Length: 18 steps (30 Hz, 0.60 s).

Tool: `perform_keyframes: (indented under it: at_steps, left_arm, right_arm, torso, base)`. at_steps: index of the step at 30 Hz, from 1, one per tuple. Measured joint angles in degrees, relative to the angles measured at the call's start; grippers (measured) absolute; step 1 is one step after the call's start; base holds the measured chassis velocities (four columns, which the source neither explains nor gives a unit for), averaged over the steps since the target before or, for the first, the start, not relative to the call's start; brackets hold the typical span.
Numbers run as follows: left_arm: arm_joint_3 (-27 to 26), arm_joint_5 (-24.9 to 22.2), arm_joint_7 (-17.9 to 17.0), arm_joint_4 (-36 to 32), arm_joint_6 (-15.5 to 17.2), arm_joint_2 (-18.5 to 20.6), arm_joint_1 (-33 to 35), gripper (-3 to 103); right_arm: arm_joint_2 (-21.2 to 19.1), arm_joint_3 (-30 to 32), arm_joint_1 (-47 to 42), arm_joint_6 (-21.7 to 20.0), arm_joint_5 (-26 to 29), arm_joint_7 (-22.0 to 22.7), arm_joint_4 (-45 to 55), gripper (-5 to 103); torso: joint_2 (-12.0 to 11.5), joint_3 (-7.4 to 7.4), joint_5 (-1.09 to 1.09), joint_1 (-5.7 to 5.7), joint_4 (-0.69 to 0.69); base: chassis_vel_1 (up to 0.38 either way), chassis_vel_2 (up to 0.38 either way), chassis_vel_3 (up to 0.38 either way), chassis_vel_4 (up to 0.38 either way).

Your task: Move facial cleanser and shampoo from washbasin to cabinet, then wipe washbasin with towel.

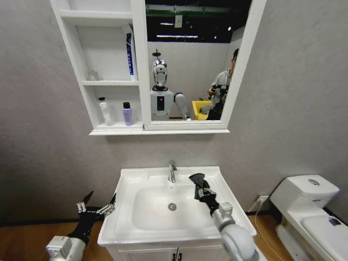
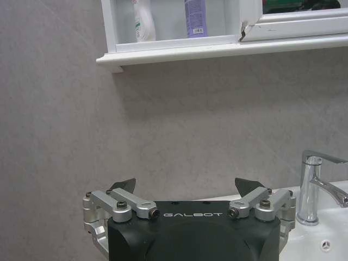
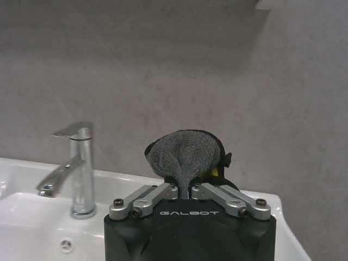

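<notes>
Setting: grey wall, white washbasin (image 1: 125,217) below your cabinet (image 1: 111,81).
Left end effector (image 1: 98,205): spread, empty, beside the basin's left edge.
Bottles (image 1: 127,114): two on the bottom shelf; that step looks done.
Right end effector (image 1: 202,191): pinching the towel (image 3: 185,155) above the basin's right rim.
Towel axis: bunched, pointing toward the wall.
Left: wiping.

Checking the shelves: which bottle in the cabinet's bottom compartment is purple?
The short purple bottle with the dark cap, nearer the mirror. The white bottle beside it stands nearer the cabinet's outer wall.
</notes>
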Motion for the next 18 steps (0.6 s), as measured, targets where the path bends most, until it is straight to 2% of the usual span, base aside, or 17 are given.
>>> perform_keyframes:
  at_steps: [2, 3, 6, 11, 18]
  left_arm:
    - [0.0, 0.0, 0.0, 0.0, 0.0, 0.0, 0.0, 100]
    - [0.0, 0.0, 0.0, 0.0, 0.0, 0.0, 0.0, 100]
    - [0.0, 0.0, 0.0, 0.0, 0.0, 0.0, 0.0, 100]
    - [0.0, 0.0, 0.0, 0.0, 0.0, 0.0, 0.0, 100]
    - [0.0, 0.0, 0.0, 0.0, 0.0, 0.0, 0.0, 100]
  right_arm:
    - [0.9, 0.3, 4.2, 3.6, 0.4, -1.4, -8.2, 6]
    - [0.9, 0.3, 4.2, 3.6, 0.4, -1.4, -8.2, 6]
    - [2.1, -0.3, 9.8, 5.9, 2.5, -3.0, -18.5, 6]
    - [2.1, -0.9, 13.8, 7.2, 3.4, -4.7, -25.6, 6]
    - [0.4, -2.5, 19.8, 12.0, 4.8, -8.3, -36.5, 6]
  torso:
    - [0.0, 0.0, -0.01, 0.0, 0.02]
    - [0.0, 0.0, -0.01, 0.0, 0.02]
    - [0.0, 0.01, 0.0, 0.01, 0.02]
    - [0.0, 0.01, -0.02, 0.01, 0.01]
    - [0.0, 0.01, -0.02, 0.01, 0.0]
  base:
    - [0.0, 0.0, 0.0, 0.0]
    - [0.0, 0.0, 0.0, 0.0]
    - [0.0, 0.0, 0.0, 0.0]
    - [0.0, 0.0, 0.0, 0.0]
    - [0.0, 0.0, 0.0, 0.0]
